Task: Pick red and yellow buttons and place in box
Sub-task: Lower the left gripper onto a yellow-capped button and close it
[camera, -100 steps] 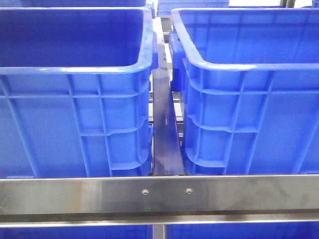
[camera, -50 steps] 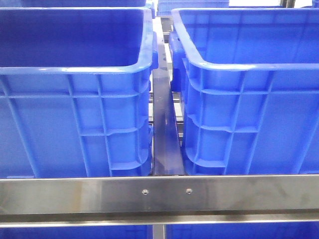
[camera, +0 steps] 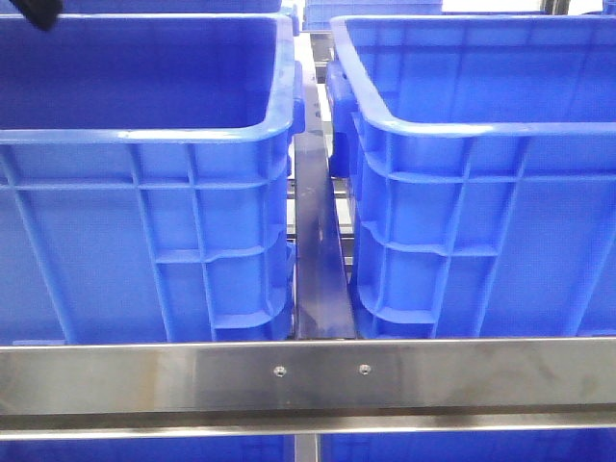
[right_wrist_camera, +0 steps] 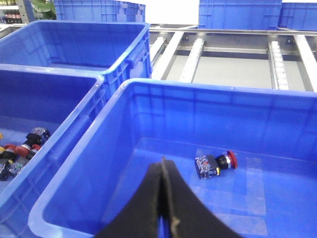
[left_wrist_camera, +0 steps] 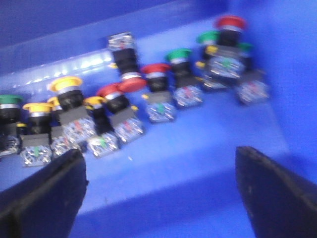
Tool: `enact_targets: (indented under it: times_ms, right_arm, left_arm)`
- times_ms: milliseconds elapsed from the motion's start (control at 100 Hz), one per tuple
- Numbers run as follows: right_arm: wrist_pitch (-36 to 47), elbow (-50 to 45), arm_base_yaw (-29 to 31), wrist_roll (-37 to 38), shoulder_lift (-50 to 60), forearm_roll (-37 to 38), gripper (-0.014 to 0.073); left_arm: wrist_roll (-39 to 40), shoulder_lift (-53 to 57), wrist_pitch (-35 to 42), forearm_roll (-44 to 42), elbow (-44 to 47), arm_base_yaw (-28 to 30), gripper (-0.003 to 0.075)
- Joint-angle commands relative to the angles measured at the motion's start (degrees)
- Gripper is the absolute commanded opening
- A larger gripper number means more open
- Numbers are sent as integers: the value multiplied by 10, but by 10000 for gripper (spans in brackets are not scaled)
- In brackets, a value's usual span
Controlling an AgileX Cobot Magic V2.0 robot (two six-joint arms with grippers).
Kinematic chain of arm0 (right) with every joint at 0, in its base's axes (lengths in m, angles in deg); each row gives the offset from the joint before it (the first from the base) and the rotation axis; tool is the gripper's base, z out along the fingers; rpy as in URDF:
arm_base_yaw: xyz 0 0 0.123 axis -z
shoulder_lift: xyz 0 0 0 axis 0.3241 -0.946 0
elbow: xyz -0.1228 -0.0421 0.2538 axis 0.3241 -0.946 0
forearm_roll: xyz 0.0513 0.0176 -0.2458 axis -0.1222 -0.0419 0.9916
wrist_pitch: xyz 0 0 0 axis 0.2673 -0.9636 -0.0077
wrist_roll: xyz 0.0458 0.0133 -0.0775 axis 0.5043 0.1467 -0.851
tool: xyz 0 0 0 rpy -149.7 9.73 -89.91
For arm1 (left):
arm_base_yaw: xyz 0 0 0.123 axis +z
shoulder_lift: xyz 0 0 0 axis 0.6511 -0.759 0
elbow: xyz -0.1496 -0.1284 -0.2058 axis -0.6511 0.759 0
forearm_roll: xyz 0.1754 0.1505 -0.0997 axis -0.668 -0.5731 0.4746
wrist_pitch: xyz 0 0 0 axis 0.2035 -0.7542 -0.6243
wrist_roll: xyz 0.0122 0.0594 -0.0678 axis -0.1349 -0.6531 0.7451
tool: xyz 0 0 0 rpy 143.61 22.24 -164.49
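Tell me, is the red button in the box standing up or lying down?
Lying down. The red button rests on its side on the box floor, cap pointing sideways.

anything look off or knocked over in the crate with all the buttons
Slightly. In the left wrist view most buttons lie on their sides in a loose row on the crate floor with caps toward the far side, but one red button behind the row is turned the other way, cap toward the row. Nothing looks broken, though the picture is blurred.
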Motion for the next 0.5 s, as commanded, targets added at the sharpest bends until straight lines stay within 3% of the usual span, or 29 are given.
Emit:
enact_targets:
  times_ms: [0, 230, 490]
  right_arm:
    - [25, 13, 0, -6, -1, -9, -67]
    - [8, 13, 0, -6, -1, -9, -67]
    - [8, 13, 0, -6, -1, -9, -67]
  left_arm:
    - [12, -17, 59, 7, -21, 40, 557]
    - [10, -95, 85, 48, -21, 141, 557]
    - [10, -160, 108, 48, -21, 179, 557]
